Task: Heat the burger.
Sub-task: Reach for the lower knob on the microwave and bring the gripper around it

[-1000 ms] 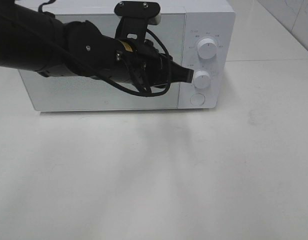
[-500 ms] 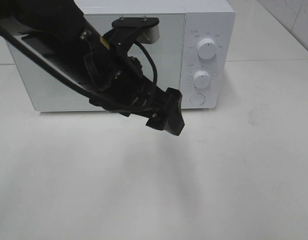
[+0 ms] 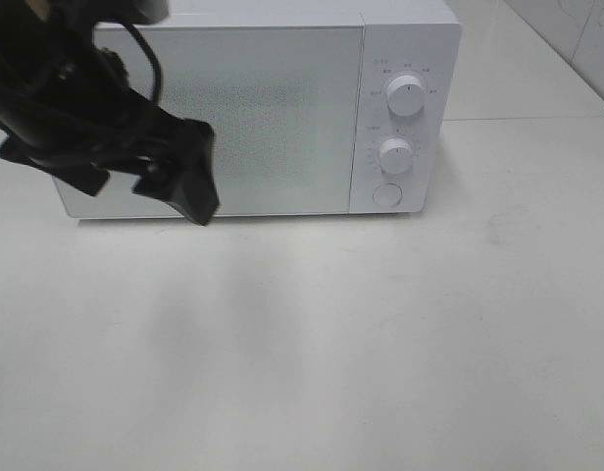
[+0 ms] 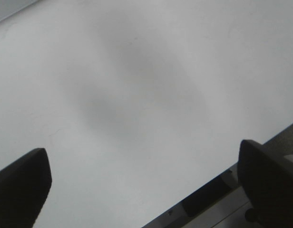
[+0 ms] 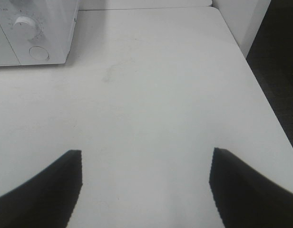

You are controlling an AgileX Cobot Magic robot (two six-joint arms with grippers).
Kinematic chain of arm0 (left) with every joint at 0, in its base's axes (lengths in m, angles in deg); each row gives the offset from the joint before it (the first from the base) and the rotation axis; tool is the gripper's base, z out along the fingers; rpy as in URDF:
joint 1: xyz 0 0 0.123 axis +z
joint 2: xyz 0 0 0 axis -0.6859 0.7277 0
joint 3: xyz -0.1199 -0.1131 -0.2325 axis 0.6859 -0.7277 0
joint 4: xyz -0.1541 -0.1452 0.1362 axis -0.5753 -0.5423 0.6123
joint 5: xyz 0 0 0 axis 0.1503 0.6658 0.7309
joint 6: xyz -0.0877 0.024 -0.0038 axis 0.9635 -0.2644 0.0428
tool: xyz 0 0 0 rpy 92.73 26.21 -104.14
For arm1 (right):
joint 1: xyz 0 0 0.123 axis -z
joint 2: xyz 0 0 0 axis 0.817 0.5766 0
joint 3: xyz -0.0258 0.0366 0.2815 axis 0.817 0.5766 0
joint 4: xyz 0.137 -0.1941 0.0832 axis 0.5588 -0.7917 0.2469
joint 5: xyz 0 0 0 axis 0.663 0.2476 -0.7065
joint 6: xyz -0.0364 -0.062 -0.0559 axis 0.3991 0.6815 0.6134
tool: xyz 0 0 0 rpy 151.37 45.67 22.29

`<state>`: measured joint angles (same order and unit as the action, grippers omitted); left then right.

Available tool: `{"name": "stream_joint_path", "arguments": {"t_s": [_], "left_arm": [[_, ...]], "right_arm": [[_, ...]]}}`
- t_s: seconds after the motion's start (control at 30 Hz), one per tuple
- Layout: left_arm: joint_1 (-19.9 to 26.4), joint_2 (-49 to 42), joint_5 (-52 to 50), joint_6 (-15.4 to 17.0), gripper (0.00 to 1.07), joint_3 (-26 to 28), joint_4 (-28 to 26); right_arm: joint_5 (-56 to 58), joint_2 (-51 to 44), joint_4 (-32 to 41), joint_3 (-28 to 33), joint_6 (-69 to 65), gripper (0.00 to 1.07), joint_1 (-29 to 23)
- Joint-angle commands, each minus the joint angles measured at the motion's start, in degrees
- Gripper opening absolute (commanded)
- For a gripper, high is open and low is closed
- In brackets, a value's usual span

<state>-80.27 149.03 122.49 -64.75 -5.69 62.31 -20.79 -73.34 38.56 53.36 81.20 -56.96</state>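
Microwave [image 3: 263, 108] as the landmark: white, door [image 3: 282, 147] shut, at the back of the white table [image 3: 331, 343].

Starting at the microwave's left end, the left pincer [image 3: 194, 186] hangs in front of the door's lower left part, on a black arm that comes in from beyond the microwave's left edge. Its wrist view looks down on the tabletop, and the two dark fingers [image 4: 20, 183] stand wide apart with only table surface showing between them. Spread jaws, gripping nothing.

Moving along the microwave's front, the frosted door panel gives no view of the inside. Right of the door is the control strip: upper knob [image 3: 407, 97], lower knob [image 3: 395, 155] and, under them, a round button [image 3: 386, 194].

Past the microwave's right end, the right pincer [image 5: 144, 190] shows only in its own wrist view. It sits over the table well in front of and to the right of the microwave's control corner. Its fingers [image 5: 251, 190] are parted too, and nothing sits between them.

And the burger? It shows in no view, so where it lies relative to either pincer cannot be told.
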Motion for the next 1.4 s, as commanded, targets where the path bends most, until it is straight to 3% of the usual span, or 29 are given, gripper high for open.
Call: {"name": "stream_joint_path", "arguments": {"t_s": [0.03, 0.07, 0.13, 0.2, 0.23, 0.3, 0.4, 0.47, 0.53, 0.67, 0.9, 1.0, 1.27, 1.4], "left_arm": [[3.8, -2.5, 2.3, 0.5, 1.00, -0.3, 0.2], [7.3, -4.4, 3.8, -0.6, 1.00, -0.3, 0.3], [8.8, -5.1, 4.5, -1.2, 1.00, -0.3, 0.3], [14.9, -7.6, 7.3, -2.6, 1.00, -0.3, 0.3], [14.9, -7.6, 7.3, -2.6, 1.00, -0.3, 0.3], [20.2, -10.3, 9.1, -3.8, 1.00, -1.0, 0.3], [23.3, -12.6, 9.2, -3.8, 1.00, -2.6, 0.7], [28.1, -16.5, 9.2, -3.8, 1.00, -7.0, 1.0], [29.3, -17.7, 9.2, -3.8, 1.00, -8.5, 1.0], [35.1, -25.8, 9.2, -3.8, 1.00, -17.6, 1.4], [37.6, -36.0, 8.8, -3.7, 1.00, -28.1, 3.1], [37.6, -45.8, 6.1, -3.7, 1.00, -34.9, 3.2], [37.6, -61.6, 6.1, -3.3, 1.00, -38.2, 3.4], [37.6, -73.0, 5.0, -3.4, 1.00, -39.7, 6.0]], "right_arm": [[-0.3, -1.7, 0.1, 0.2, 0.8, 0.75, 0.4], [-0.3, -1.7, 0.1, 0.2, 0.8, 0.75, 0.4], [-0.3, -1.7, 0.1, 0.2, 0.8, 0.75, 0.4], [-0.3, -1.7, 0.1, 0.2, 0.8, 0.75, 0.4], [-0.3, -1.7, 0.1, 0.2, 0.8, 0.75, 0.4], [-0.3, -1.7, 0.1, 0.2, 0.8, 0.75, 0.4], [-0.3, -1.7, 0.1, 0.2, 0.8, 0.75, 0.4], [-0.3, -1.7, 0.1, 0.2, 0.8, 0.75, 0.4], [-0.3, -1.7, 0.1, 0.2, 0.8, 0.75, 0.4], [-0.3, -1.7, 0.1, 0.2, 0.8, 0.75, 0.4], [-0.3, -1.7, 0.1, 0.2, 0.8, 0.75, 0.4], [-0.3, -1.7, 0.1, 0.2, 0.8, 0.75, 0.4], [-0.3, -1.7, 0.1, 0.2, 0.8, 0.75, 0.4], [-0.3, -1.7, 0.1, 0.2, 0.8, 0.75, 0.4]]}}
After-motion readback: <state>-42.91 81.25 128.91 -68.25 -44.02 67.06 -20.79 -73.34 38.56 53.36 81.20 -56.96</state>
